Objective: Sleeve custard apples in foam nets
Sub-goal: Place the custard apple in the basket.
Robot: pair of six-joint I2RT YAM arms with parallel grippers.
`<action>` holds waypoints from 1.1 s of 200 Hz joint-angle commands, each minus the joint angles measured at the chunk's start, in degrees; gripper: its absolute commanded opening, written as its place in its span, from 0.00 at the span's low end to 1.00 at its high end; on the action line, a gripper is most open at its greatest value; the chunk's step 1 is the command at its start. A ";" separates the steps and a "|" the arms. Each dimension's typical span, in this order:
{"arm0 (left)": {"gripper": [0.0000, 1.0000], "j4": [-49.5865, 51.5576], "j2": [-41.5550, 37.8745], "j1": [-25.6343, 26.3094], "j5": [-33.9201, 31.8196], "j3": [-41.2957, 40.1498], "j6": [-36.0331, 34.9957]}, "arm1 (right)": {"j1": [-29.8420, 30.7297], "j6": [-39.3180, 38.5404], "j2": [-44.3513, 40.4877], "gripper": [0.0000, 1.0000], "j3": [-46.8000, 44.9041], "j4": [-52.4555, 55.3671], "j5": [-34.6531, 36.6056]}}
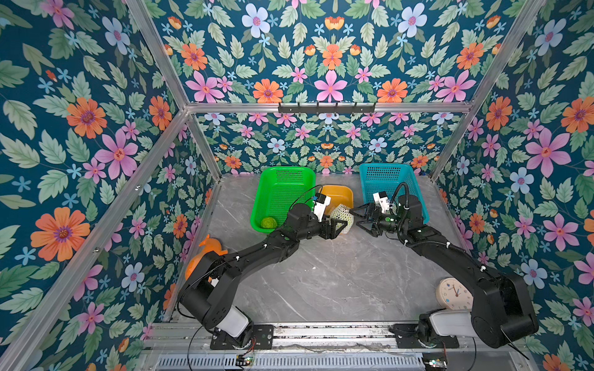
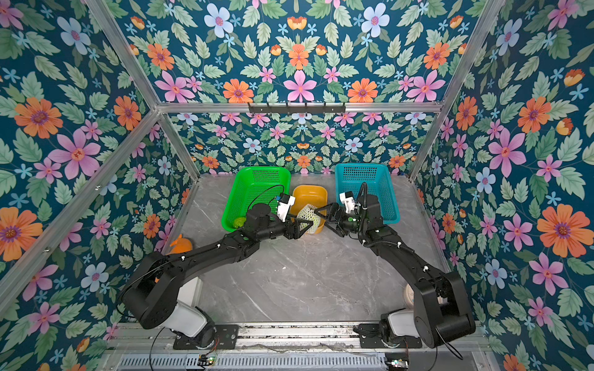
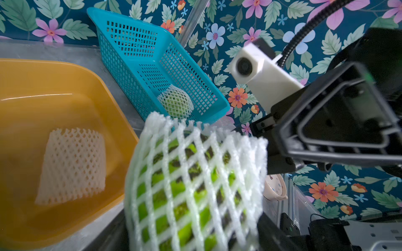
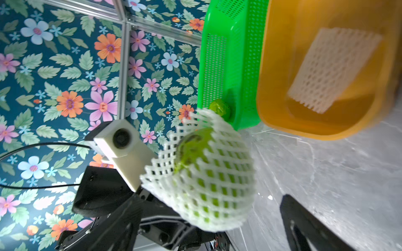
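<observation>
My left gripper point(image 1: 340, 225) is shut on a custard apple wrapped in a foam net point(image 1: 343, 216), held well above the table in front of the orange tub point(image 1: 337, 192). This netted fruit point(image 3: 195, 184) takes up the lower middle of the left wrist view. My right gripper point(image 1: 360, 221) stands open just right of it and apart from it; one finger point(image 4: 302, 226) shows beside the netted fruit point(image 4: 206, 180). A bare custard apple point(image 1: 268, 222) lies in the green basket point(image 1: 283, 180). Another netted fruit point(image 3: 175, 103) sits in the blue basket point(image 3: 134, 54). One flat foam net point(image 3: 71, 165) lies in the orange tub.
An orange plush toy point(image 1: 209, 247) sits at the table's left edge behind my left arm. A round clock point(image 1: 453, 294) stands near the right arm's base. The baskets and tub line the back wall, and the grey marble tabletop point(image 1: 321, 273) stretches in front of them.
</observation>
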State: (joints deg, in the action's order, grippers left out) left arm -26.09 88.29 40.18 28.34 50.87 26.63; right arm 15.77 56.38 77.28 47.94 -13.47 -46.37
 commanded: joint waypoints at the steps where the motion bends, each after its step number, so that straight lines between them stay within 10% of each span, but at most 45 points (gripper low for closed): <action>1: 0.74 -1.02 0.03 0.36 1.06 0.37 -0.72 | 0.59 3.39 0.26 0.99 -0.55 -7.32 -0.10; 85: 0.75 2.01 -0.55 0.51 -0.71 2.11 -0.47 | 6.37 -9.77 -3.93 0.99 1.04 8.72 11.09; 220: 0.75 3.37 -0.06 2.00 -1.01 2.55 -2.11 | 6.82 -8.23 1.18 0.92 2.53 7.32 8.09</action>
State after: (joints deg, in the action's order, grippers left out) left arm -22.26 88.20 42.11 28.29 53.23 25.32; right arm 22.44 47.81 78.83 50.92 -6.22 -37.54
